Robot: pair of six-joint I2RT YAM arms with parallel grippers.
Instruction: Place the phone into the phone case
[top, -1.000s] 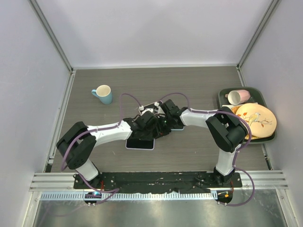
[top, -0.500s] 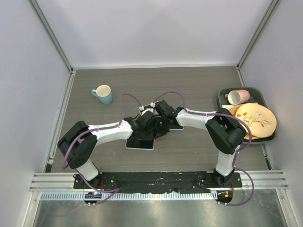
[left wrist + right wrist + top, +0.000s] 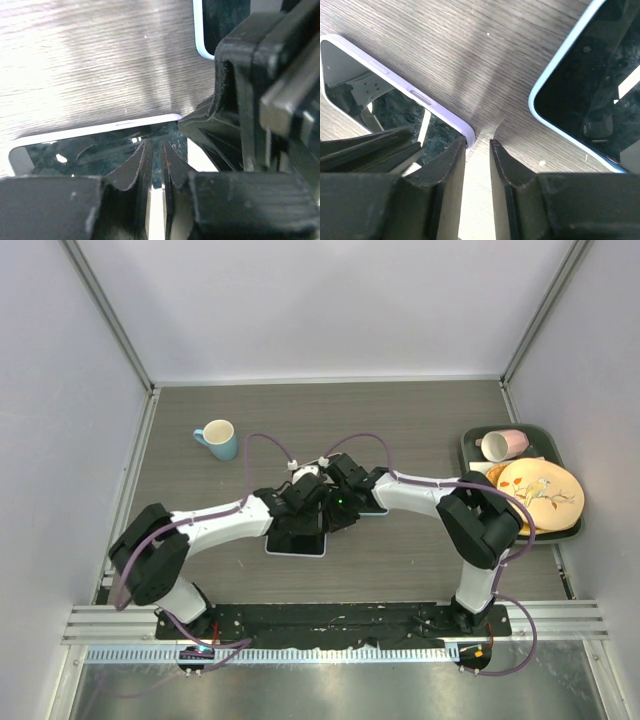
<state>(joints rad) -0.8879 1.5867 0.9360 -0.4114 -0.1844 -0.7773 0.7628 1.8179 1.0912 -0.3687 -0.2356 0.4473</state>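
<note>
**A:** Looking through the left wrist first. Left gripper [image 3: 156, 146]: fingers drawn all but together, nothing pinched. The tips hover over the glossy face of the lavender-rimmed slab [image 3: 75, 150], near its 12 o'clock edge. That reads as moving up, not pressing down.

**B:** Room around it?

**A:** Tight. The right arm [image 3: 250, 100] crowds in at 3 o'clock. The blue-rimmed slab [image 3: 207, 20] lies apart at 1.

**B:** Right wrist?

**A:** Right gripper [image 3: 477, 142] is likewise nearly closed and empty. Its 9 o'clock finger touches the lavender corner, probably bracing that edge. A strip of bare table [image 3: 485, 60] runs toward 12 between the slabs.

**B:** Which is the phone?

**A:** Cannot tell; both faces reflect.

**B:** Top view?

**A:** Both wrists meet mid-table over the lavender slab. The mug [image 3: 217, 438] at 10 and the tray [image 3: 468, 445] at 3 are well apart.
</note>
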